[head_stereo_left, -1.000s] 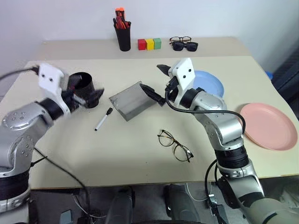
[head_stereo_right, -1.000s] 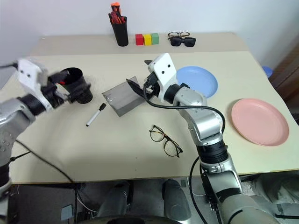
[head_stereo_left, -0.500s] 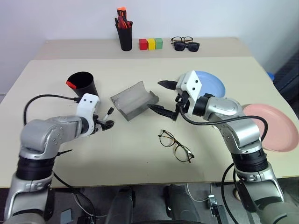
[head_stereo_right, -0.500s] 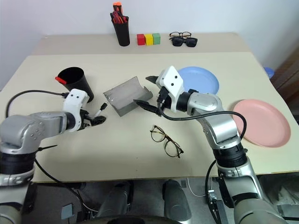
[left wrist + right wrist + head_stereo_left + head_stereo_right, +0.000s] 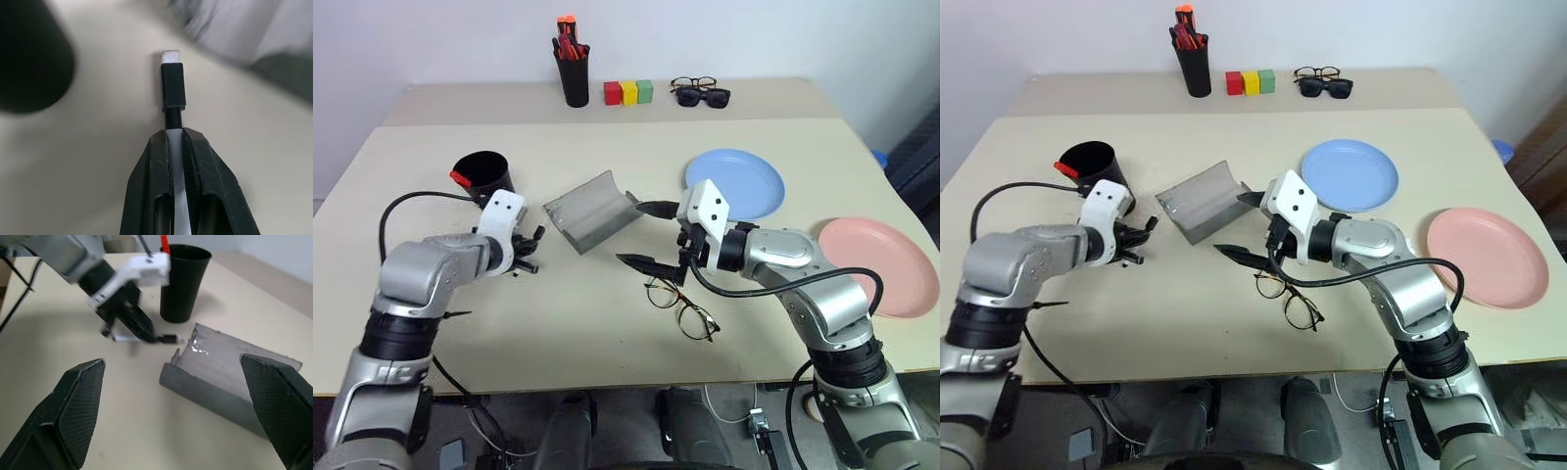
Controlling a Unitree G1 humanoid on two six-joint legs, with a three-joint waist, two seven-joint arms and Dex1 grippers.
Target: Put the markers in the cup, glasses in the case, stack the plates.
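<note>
White marker (image 5: 173, 93) lies pinched in the lowered left pincer (image 5: 176, 142); right pincer (image 5: 646, 235) hovers wide open, empty.

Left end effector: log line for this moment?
left end effector: shut on white marker | right end effector: open, over glasses

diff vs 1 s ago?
Left gripper dropped from beside the cup to the table and shut on the white marker. Right gripper, open, pulled back from the case and now hangs above the glasses. Case, glasses, both plates and the red-capped marker in the cup stayed put.
</note>
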